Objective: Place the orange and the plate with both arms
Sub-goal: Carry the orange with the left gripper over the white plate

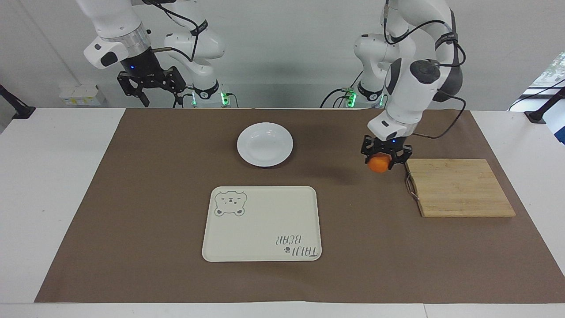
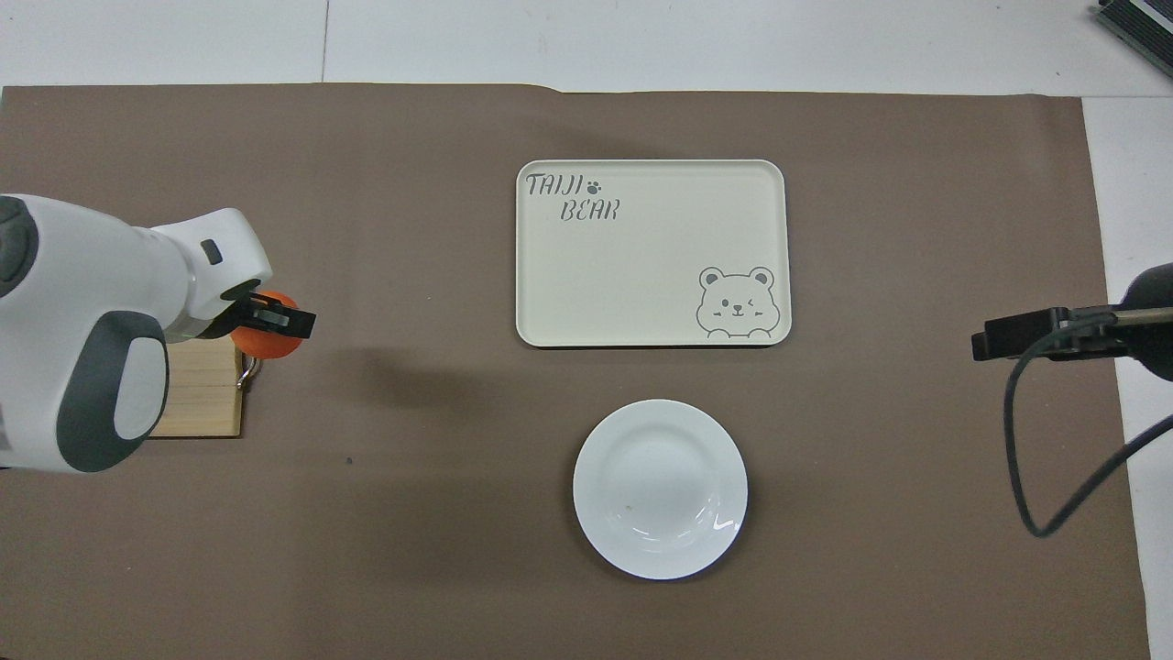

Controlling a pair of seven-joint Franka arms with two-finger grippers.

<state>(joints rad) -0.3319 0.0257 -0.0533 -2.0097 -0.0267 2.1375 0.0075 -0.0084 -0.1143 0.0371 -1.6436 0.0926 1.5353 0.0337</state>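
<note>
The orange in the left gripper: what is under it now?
Under the orange, held by the left gripper, is bare brown paper, beside the wooden board. The overhead view shows its shadow there. The arm covers most of the board in that view.

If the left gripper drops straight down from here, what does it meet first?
Probably the bare brown mat. The left gripper, shut on the orange, points down beside the cutting board; depth is uncertain.
</note>
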